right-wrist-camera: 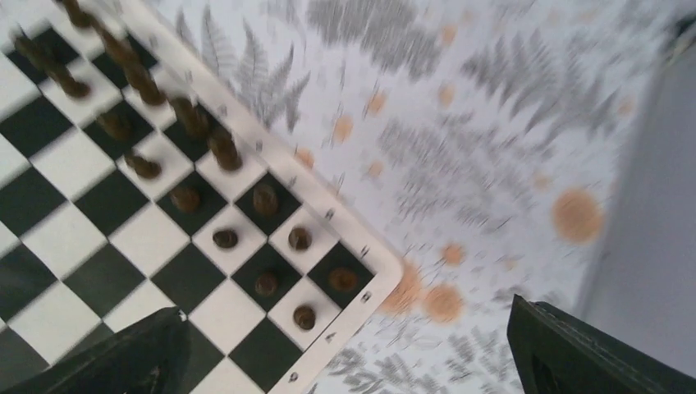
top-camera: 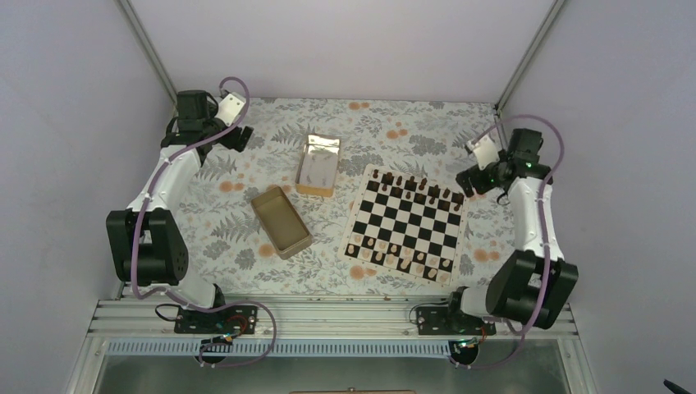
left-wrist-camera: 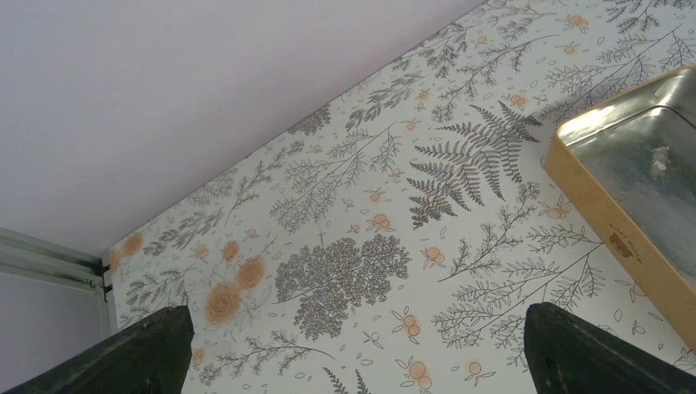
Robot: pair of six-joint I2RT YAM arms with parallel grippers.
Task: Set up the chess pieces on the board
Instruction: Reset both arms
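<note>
Where they line the board (top-camera: 402, 222), chess pieces (right-wrist-camera: 265, 199) look dark brown.

We're seeing open floral cloth (top-camera: 238, 246) along the left side, room for a gripper. The near tin (top-camera: 281, 222) and far tin (top-camera: 322, 141) are sitting close, left of the board (top-camera: 406, 223), leaving a narrow lane btw them. Dark chess pieces (right-wrist-camera: 265, 199) are crowding the board's far two rows, pale pieces (top-camera: 379, 244) the near two; the mid rows are lying open. The right gripper (right-wrist-camera: 353, 361) is hovering off the far right corner, partly filling the strip by the wall (top-camera: 624, 164).
</note>
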